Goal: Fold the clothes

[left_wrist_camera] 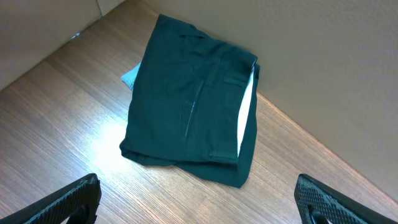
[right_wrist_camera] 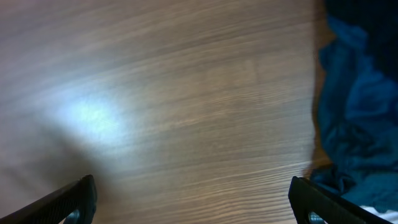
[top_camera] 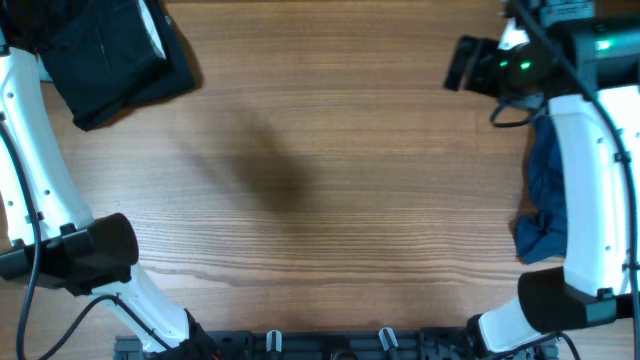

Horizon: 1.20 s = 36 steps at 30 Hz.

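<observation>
Black shorts (top_camera: pixel 110 60) first, since that's what we care about. They sit in the far left corner of the table (top_camera: pixel 330 200), folded into a thick, roughly square packet lying flat on the wood. The white left arm (top_camera: pixel 30 150) runs up along the table's left edge toward them.

In the left wrist view we get a good look at the packet. A strip of pale lining (left_wrist_camera: pixel 247 118) shows between the layers on its right side, and a sliver of light-blue fabric (left_wrist_camera: pixel 129 78) pokes out from under its left edge. We can't tell what that belongs to.

The left gripper (left_wrist_camera: pixel 199 202) hovers over the wood near the shorts without touching them. Its fingers are spread wide and there's nothing between them.

Moving across, the middle of the table carries a soft dark shadow (top_camera: pixel 270 175).

The right gripper (right_wrist_camera: pixel 196 202) is in the same state as the left: jaws wide apart, holding nothing, with wood grain and a bright patch of glare (right_wrist_camera: pixel 93 118) under it.

Over at the right edge of the table we see a bunched-up blue garment (top_camera: pixel 545 200), crumpled and partly tucked under the white right arm (top_camera: pixel 590 170). It's well apart from the shorts, and the right wrist view shows it off to the gripper's right, not touching the fingers.
</observation>
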Available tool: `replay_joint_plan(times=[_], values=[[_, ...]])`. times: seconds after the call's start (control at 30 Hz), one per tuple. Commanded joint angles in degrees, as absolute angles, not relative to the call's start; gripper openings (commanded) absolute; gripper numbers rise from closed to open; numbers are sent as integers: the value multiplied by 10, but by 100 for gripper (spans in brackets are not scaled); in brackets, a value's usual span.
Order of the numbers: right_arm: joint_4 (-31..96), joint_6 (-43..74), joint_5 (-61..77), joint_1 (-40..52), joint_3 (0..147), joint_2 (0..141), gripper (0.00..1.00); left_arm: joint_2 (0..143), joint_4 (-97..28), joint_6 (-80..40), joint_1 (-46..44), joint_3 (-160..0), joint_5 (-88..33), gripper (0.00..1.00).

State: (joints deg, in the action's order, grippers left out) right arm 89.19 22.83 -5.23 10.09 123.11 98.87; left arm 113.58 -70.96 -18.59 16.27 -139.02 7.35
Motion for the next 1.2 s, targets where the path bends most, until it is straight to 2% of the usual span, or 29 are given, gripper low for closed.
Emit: replay_joint_plan(times=[0.0, 0.2, 0.57, 1.07, 1.17], values=[[898, 226, -82, 140, 1229, 975, 100, 1136, -696, -185, 163, -1388, 69, 100], [913, 274, -82, 147, 1229, 975, 100, 1136, -697, -185, 163, -1388, 69, 100], [913, 276, -62, 146, 1229, 975, 100, 1136, -698, -185, 163, -1388, 69, 100], [921, 263, -41, 146, 1229, 975, 100, 1136, -698, -185, 163, -1388, 69, 100], [918, 216, -58, 146, 1229, 975, 100, 1136, -698, -185, 163, -1388, 69, 100]])
